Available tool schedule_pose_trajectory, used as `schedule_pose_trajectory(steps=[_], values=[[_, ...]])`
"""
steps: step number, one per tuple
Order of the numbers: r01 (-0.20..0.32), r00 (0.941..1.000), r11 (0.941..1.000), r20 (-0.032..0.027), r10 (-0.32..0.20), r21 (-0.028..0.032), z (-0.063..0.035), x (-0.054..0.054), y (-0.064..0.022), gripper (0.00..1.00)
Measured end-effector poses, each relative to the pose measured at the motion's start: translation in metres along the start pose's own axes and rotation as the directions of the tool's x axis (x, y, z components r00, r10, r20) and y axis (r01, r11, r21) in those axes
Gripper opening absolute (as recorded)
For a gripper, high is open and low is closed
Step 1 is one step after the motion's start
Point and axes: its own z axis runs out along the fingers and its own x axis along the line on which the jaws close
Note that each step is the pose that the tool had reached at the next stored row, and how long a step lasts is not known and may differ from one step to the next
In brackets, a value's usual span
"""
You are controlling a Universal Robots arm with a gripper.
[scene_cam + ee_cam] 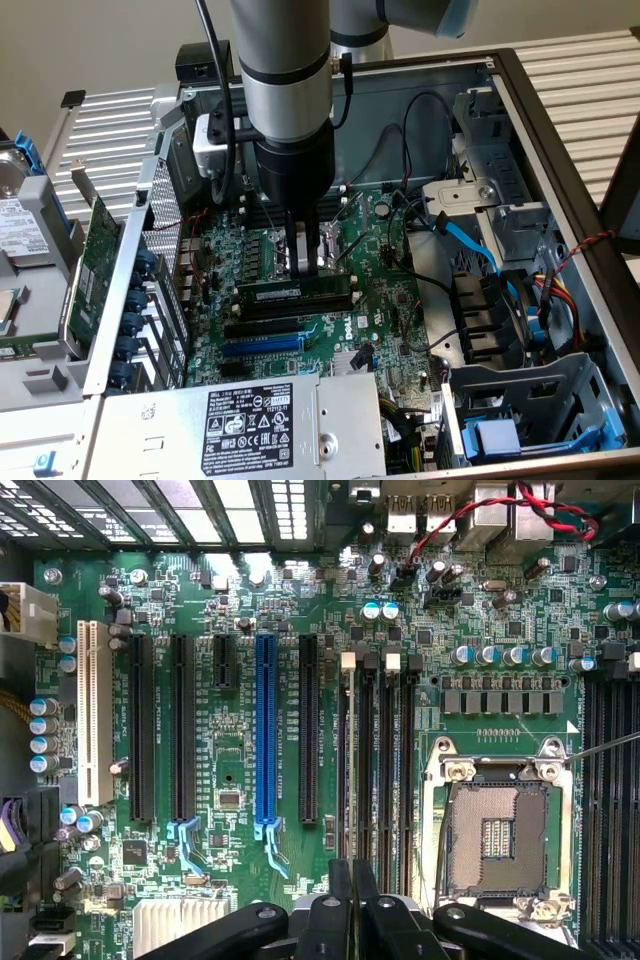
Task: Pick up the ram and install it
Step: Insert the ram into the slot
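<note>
Green ram [295,293] stood on edge in its slot [300,305] — claw [306,272] pinched shut, tips right over its top edge, mid-length.

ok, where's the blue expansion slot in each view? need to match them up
Exterior view: the blue expansion slot lies on the board between the fingers and the labelled silver box.
Wrist view: the blue expansion slot sits among the black slots, one black slot away from the memory slots.
Shared landmark: the fingers, shut over the memory slots.
</note>
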Motion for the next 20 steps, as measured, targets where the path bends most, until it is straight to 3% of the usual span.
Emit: schedule_pose_trajectory(steps=[20], values=[[-0.001, 1.0000, 1.0000, -0.0004, 0.001, 0.0001, 0.0035, -0.0001, -0.0006, 0.13]])
